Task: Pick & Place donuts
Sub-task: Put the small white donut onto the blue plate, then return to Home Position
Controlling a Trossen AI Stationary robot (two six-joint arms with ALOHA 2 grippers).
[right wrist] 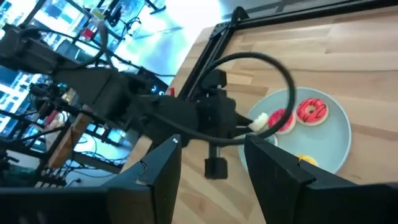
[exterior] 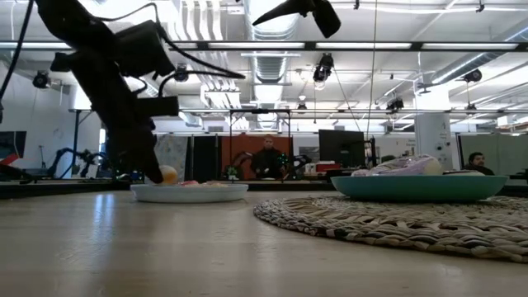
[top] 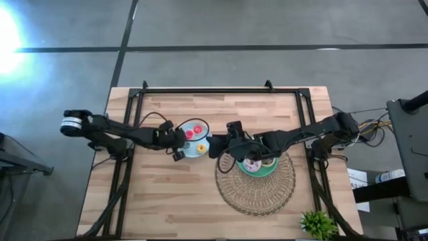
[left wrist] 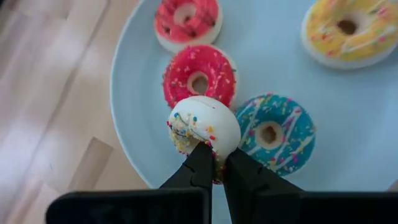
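Note:
A light-blue plate (top: pixel 202 126) (left wrist: pixel 373 112) holds several mini donuts: two pink (left wrist: pixel 199 74), one teal (left wrist: pixel 270 134) and one yellow (left wrist: pixel 348 28). My left gripper (top: pixel 180 146) (left wrist: pixel 219 155) stands at the plate's near left rim, shut on a mini donut (left wrist: pixel 202 127) whose white underside and sprinkled edge show. My right gripper (top: pixel 215 146) (right wrist: pixel 211 142) is open and empty, just right of the blue plate. A green plate (top: pixel 267 169) (exterior: pixel 421 188) with larger donuts (top: pixel 251 163) rests on the wicker mat (top: pixel 257 187). My left gripper pinches the mini donut's rim (left wrist: pixel 211 163) between its two fingers, at their free ends. The donut is tipped up on edge over the plate, its white underside toward the wrist camera. I cannot tell whether its lower edge still touches the plate.
The wicker mat (exterior: pixel 396 219) fills the table's near right. A small green plant (top: pixel 319 224) stands at the near right corner. A black frame (top: pixel 221 90) runs along the far edge and both sides. Bare wood lies at the near left. People sit in the room beyond.

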